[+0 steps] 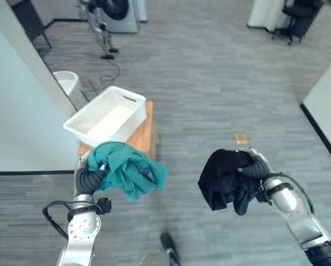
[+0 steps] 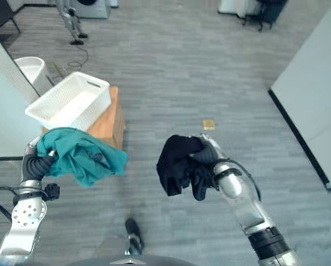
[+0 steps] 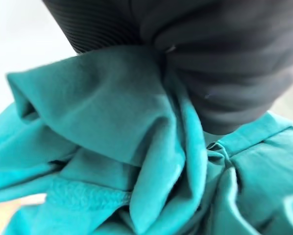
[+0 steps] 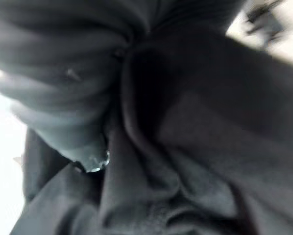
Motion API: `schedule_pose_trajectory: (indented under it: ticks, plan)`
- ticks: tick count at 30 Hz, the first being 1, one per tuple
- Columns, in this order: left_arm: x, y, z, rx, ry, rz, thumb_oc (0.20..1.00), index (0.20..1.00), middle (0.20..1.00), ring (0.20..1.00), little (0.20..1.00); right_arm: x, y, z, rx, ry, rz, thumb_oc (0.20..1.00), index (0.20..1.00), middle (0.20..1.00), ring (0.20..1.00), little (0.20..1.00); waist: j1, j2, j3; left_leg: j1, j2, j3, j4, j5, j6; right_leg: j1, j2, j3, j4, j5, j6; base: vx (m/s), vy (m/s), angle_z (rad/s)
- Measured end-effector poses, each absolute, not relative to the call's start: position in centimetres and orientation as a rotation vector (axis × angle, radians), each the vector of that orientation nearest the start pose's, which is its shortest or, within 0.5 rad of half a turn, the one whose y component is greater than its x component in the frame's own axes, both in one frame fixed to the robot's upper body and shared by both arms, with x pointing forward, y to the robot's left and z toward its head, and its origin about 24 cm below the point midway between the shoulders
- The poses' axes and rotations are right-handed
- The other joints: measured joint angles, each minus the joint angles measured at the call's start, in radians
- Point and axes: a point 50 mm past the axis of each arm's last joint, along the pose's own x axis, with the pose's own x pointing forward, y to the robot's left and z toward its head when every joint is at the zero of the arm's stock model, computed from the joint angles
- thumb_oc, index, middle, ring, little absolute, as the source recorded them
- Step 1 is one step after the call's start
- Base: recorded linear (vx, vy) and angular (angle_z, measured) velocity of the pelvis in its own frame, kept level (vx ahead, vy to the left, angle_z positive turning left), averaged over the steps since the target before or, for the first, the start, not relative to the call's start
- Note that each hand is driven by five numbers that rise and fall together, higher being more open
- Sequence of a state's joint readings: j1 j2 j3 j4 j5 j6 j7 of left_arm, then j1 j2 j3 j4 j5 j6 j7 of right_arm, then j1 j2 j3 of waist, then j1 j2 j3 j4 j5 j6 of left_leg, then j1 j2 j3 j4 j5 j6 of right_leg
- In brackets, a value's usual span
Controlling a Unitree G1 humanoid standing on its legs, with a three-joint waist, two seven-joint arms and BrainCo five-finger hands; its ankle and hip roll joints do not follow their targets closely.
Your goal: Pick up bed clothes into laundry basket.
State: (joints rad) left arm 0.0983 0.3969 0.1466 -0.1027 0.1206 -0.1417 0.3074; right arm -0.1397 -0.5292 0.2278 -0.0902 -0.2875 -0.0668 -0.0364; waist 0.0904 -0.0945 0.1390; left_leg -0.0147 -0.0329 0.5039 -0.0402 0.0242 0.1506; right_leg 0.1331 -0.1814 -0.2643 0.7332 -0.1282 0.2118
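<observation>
The left hand [image 1: 91, 178] clutches a crumpled teal cloth [image 1: 131, 169] just before the white lattice-walled laundry basket [image 1: 107, 116] on its wooden stand [image 1: 145, 136]. The right hand [image 1: 254, 166] grips a bunched black garment [image 1: 223, 178] above the grey floor [image 1: 210, 83].

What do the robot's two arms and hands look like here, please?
Both arms are silver-grey metal with rounded segments. The left arm has a perforated plate near the wrist; the right arm ends in a black collar. The left hand and right hand wear dark ribbed covers.

silver-grey arms, dark ribbed covers on left hand [image 1: 91, 178] and right hand [image 1: 258, 166]
</observation>
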Motion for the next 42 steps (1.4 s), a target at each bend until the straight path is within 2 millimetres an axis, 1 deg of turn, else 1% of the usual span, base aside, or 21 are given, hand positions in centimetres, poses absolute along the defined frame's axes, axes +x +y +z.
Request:
schedule_pose_trajectory:
  ticks: [2, 3, 4, 6, 8, 11, 12, 13, 14, 15, 19, 20, 25, 27, 29, 30, 31, 32, 33, 36, 42]
  plan:
    - [23.4, 25.7, 10.1, 0.507, -0.283, 0.393, 0.2, 0.2, 0.2, 0.2, 0.2, 27.6, -17.1, 11.2, -0.832, -0.324, 0.206, 0.2, 0.2, 0.2, 0.2, 0.2, 0.0, 0.01, 0.008, 0.061, -0.016, -0.11, -0.021, -0.03, 0.002, -0.115, 0.01, 0.051, 0.13, -0.032, -0.038, 0.25, -0.081, 1.43]
    - [23.7, 25.7, 10.5, 0.514, -0.3, 0.391, 0.2, 0.2, 0.2, 0.2, 0.2, 28.1, -17.1, 12.0, -0.843, -0.357, 0.19, 0.2, 0.2, 0.2, 0.2, 0.2, 0.004, 0.024, 0.015, 0.108, -0.013, -0.161, -0.025, -0.027, 0.0, -0.222, -0.017, 0.056, 0.173, -0.074, -0.055, 0.4, -0.209, 1.53]
    - [23.9, 25.7, 10.6, 0.515, -0.305, 0.39, 0.2, 0.2, 0.2, 0.2, 0.2, 28.3, -17.3, 12.4, -0.851, -0.372, 0.17, 0.2, 0.2, 0.2, 0.2, 0.2, 0.006, 0.059, 0.013, 0.111, 0.013, -0.264, -0.02, -0.058, -0.022, -0.284, -0.002, 0.035, 0.13, -0.107, -0.094, 0.38, -0.269, 1.94]
    - [24.3, 26.0, 10.7, 0.522, -0.301, 0.385, 0.2, 0.2, 0.2, 0.2, 0.2, 28.8, -17.9, 12.9, -0.881, -0.376, 0.14, 0.2, 0.2, 0.2, 0.2, 0.2, -0.005, 0.072, 0.016, 0.111, 0.026, -0.353, -0.008, -0.048, -0.02, -0.321, -0.027, 0.004, -0.067, -0.104, -0.101, 0.3, -0.191, 1.94]
    - [24.5, 26.8, 10.6, 0.527, -0.277, 0.394, 0.2, 0.2, 0.2, 0.2, 0.2, 30.0, -19.3, 13.0, -0.961, -0.338, 0.122, 0.2, 0.2, 0.2, 0.2, 0.2, 0.0, 0.064, 0.013, 0.123, 0.029, -0.452, 0.012, -0.054, -0.012, -0.328, -0.049, 0.048, -0.377, -0.026, -0.092, 0.41, -0.231, 1.95]
    - [25.0, 27.8, 9.4, 0.551, -0.203, 0.404, 0.2, 0.2, 0.2, 0.2, 0.2, 31.9, -21.3, 12.2, -1.052, -0.225, 0.07, 0.2, 0.2, 0.2, 0.2, 0.2, -0.001, 0.046, 0.013, 0.109, 0.068, -0.575, 0.043, -0.057, -0.008, -0.259, 0.028, 0.271, -0.736, 0.122, -0.077, 0.46, -0.219, 2.04]
    - [25.2, 28.3, 9.3, 0.579, -0.179, 0.4, 0.2, 0.2, 0.2, 0.2, 0.2, 32.6, -22.3, 12.2, -1.07, -0.185, 0.034, 0.2, 0.2, 0.2, 0.2, 0.2, 0.001, 0.011, 0.012, 0.109, 0.061, -0.615, 0.043, -0.076, -0.052, -0.235, 0.043, 0.331, -0.84, 0.145, -0.082, 0.28, -0.119, 1.8]
    - [25.1, 28.8, 9.7, 0.609, -0.18, 0.399, 0.2, 0.2, 0.2, 0.2, 0.2, 32.7, -22.5, 12.5, -1.069, -0.182, 0.016, 0.2, 0.2, 0.2, 0.2, 0.2, 0.003, -0.023, 0.01, 0.114, 0.053, -0.585, 0.043, -0.09, -0.13, -0.237, 0.031, 0.321, -0.81, 0.221, -0.108, 0.41, -0.186, 1.61]
    - [24.9, 29.1, 9.8, 0.626, -0.178, 0.402, 0.2, 0.2, 0.2, 0.2, 0.2, 32.9, -22.5, 12.6, -1.066, -0.187, 0.005, 0.2, 0.2, 0.2, 0.2, 0.2, 0.009, -0.033, 0.014, 0.124, 0.063, -0.571, 0.042, -0.119, -0.173, -0.245, 0.02, 0.327, -0.765, 0.282, -0.071, 0.26, -0.106, 1.28]
    - [24.6, 28.7, 8.1, 0.589, -0.117, 0.385, 0.2, 0.2, 0.2, 0.2, 0.2, 33.4, -23.3, 11.7, -1.07, -0.125, -0.027, 0.2, 0.2, 0.2, 0.2, 0.2, 0.022, 0.009, 0.019, 0.14, 0.123, -0.572, 0.043, -0.145, -0.211, -0.245, 0.085, 0.323, -0.672, 0.205, -0.093, 0.36, -0.192, 0.97]
    - [25.3, 27.9, 7.7, 0.585, -0.106, 0.335, 0.2, 0.2, 0.2, 0.2, 0.2, 34.8, -23.6, 11.8, -1.112, -0.083, -0.031, 0.2, 0.2, 0.2, 0.2, 0.2, 0.017, 0.035, 0.039, 0.123, 0.159, -0.606, 0.041, -0.137, -0.232, -0.233, 0.138, 0.269, -0.644, 0.182, -0.115, 0.32, -0.241, 0.62]
    - [25.8, 27.6, 7.5, 0.584, -0.098, 0.322, 0.2, 0.2, 0.2, 0.2, 0.2, 35.9, -23.8, 12.5, -1.161, -0.06, -0.029, 0.2, 0.2, 0.2, 0.2, 0.2, -0.013, 0.041, 0.047, 0.121, 0.186, -0.665, 0.04, -0.141, -0.27, -0.222, 0.15, 0.23, -0.625, 0.147, -0.114, 0.33, -0.301, 0.66]
    - [26.0, 27.5, 7.4, 0.577, -0.1, 0.318, 0.2, 0.2, 0.2, 0.2, 0.2, 37.2, -23.6, 16.2, -1.163, -0.161, -0.104, 0.2, 0.2, 0.2, 0.2, 0.2, -0.028, 0.036, 0.065, 0.077, 0.192, -0.706, 0.059, -0.113, -0.293, -0.213, 0.164, 0.167, -0.629, 0.14, -0.129, 0.24, -0.221, 0.42]
    - [26.1, 27.2, 7.3, 0.565, -0.098, 0.314, 0.2, 0.2, 0.2, 0.2, 0.2, 37.1, -24.1, 16.9, -1.172, -0.18, -0.125, 0.2, 0.2, 0.2, 0.2, 0.2, -0.034, 0.04, 0.068, 0.029, 0.171, -0.683, 0.081, -0.072, -0.301, -0.209, 0.134, 0.12, -0.644, 0.147, -0.137, 0.05, -0.208, 1.11]
    - [27.8, 25.5, 8.1, 0.512, -0.13, 0.262, 0.2, 0.2, 0.2, 0.2, 0.2, 36.5, -26.6, 18.0, -1.248, -0.155, -0.181, 0.2, 0.2, 0.2, 0.2, 0.2, -0.088, 0.031, 0.075, -0.084, 0.09, -0.446, 0.101, 0.111, -0.289, -0.169, 0.035, -0.017, -0.705, 0.165, -0.146, 0.06, -0.16, 2.29]
    - [28.0, 25.2, 9.0, 0.513, -0.17, 0.243, 0.2, 0.2, 0.2, 0.2, 0.2, 36.3, -27.4, 19.1, -1.267, -0.165, -0.215, 0.2, 0.2, 0.2, 0.2, 0.2, -0.091, 0.036, 0.083, -0.069, 0.096, -0.196, 0.073, 0.12, -0.201, -0.14, 0.001, -0.058, -0.753, 0.169, -0.165, 0.08, -0.124, 1.53]
    - [27.8, 25.5, 9.4, 0.526, -0.179, 0.242, 0.2, 0.2, 0.2, 0.2, 0.2, 36.4, -27.3, 19.1, -1.266, -0.174, -0.213, 0.2, 0.2, 0.2, 0.2, 0.2, -0.074, 0.036, 0.085, -0.046, 0.133, -0.077, 0.098, 0.078, -0.185, -0.129, 0.006, -0.064, -0.766, 0.173, -0.17, 0.13, -0.122, 0.89]
    - [27.7, 25.7, 9.7, 0.544, -0.189, 0.24, 0.2, 0.2, 0.2, 0.2, 0.2, 36.4, -27.0, 19.0, -1.262, -0.179, -0.206, 0.2, 0.2, 0.2, 0.2, 0.2, -0.072, 0.037, 0.085, -0.031, 0.159, -0.024, 0.122, 0.053, -0.191, -0.122, 0.006, -0.076, -0.767, 0.171, -0.167, 0.08, -0.071, 0.32]
    - [27.7, 26.0, 10.3, 0.561, -0.205, 0.238, 0.2, 0.2, 0.2, 0.2, 0.2, 36.4, -27.0, 18.9, -1.262, -0.181, -0.202, 0.2, 0.2, 0.2, 0.2, 0.2, -0.076, 0.036, 0.086, -0.003, 0.19, 0.013, 0.141, 0.041, -0.196, -0.113, 0.0, -0.098, -0.768, 0.163, -0.161, 0.08, -0.048, 0.6]
    - [27.5, 26.3, 10.3, 0.581, -0.199, 0.214, 0.2, 0.2, 0.2, 0.2, 0.2, 36.5, -27.3, 20.3, -1.277, -0.201, -0.236, 0.2, 0.2, 0.2, 0.2, 0.2, -0.112, 0.102, 0.078, 0.093, 0.219, -0.04, 0.01, 0.06, -0.227, -0.113, 0.031, -0.115, -0.762, 0.177, -0.135, 0.09, -0.068, 0.42]
    - [27.5, 26.9, 10.2, 0.603, -0.176, 0.21, 0.2, 0.2, 0.2, 0.2, 0.2, 37.8, -28.2, 22.5, -1.322, -0.167, -0.31, 0.2, 0.2, 0.2, 0.2, 0.2, -0.103, 0.084, 0.087, 0.043, 0.186, -0.059, -0.027, 0.063, -0.212, -0.18, 0.008, -0.104, -0.762, 0.208, -0.115, -0.03, -0.065, 0.08]
